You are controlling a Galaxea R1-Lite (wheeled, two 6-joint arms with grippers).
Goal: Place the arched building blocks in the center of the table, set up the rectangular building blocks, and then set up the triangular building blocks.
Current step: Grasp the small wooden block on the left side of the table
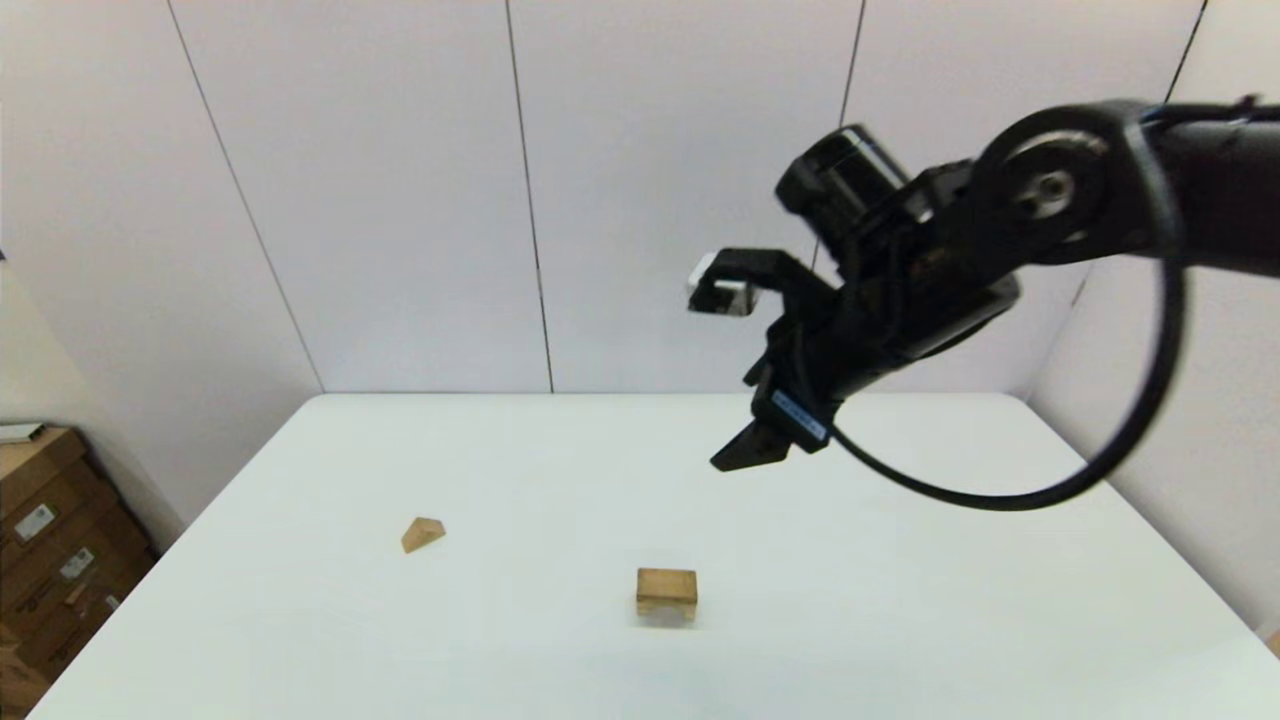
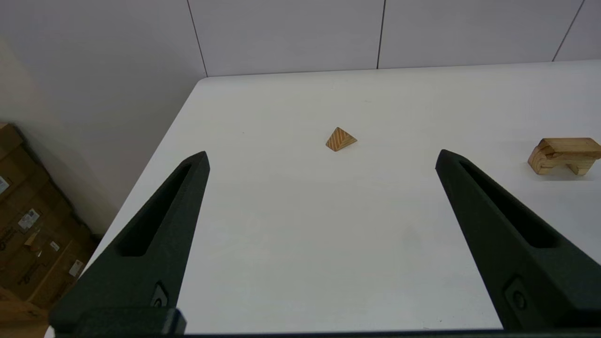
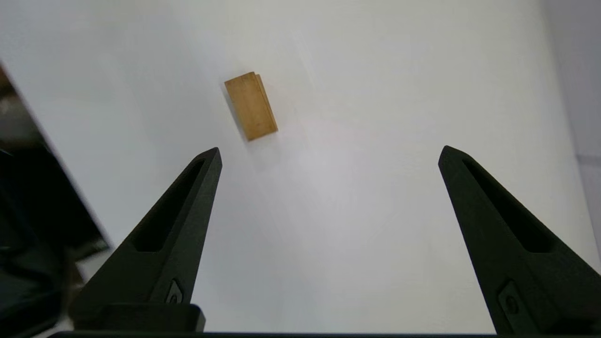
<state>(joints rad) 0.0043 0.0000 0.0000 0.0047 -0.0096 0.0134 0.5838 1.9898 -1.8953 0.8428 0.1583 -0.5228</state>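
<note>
Right arm (image 1: 1050, 215) fills the upper right of the head view, nearest the lens, elbow joint high and forearm reaching in across the table, wrist bent downward. Black cable loops under it in a wide arc. Right gripper (image 1: 735, 375) hangs well above the white table (image 1: 900, 600), fingers spread wide, nothing between them; right wrist view confirms both fingers (image 3: 178, 225) far apart over bare tabletop.

Table: plain white, rounded far corners, pale panelled wall behind. Cardboard boxes (image 1: 50, 540) stacked off its left edge.

Arched block (image 1: 667, 593) stands on the table below and slightly left of the right gripper, nearer the robot, roughly mid-table. Arch cut-out faces down, both feet on the surface, as the left wrist view shows (image 2: 563, 155). From the right wrist camera it appears as a tan oblong (image 3: 251, 105) beyond the left fingertip, clear of both fingers.

Triangular block (image 1: 423, 533) lies well left of the arched block, apart from it, and far from the right gripper. In the left wrist view it sits (image 2: 341, 139) ahead of the left gripper (image 2: 321, 157), between the lines of the two fingers but well beyond the tips.

Left gripper: fingers spread wide, empty, held well above the near-left part of the table. Arm itself outside the head view.

Rectangular block: lies on top of the arched block.
</note>
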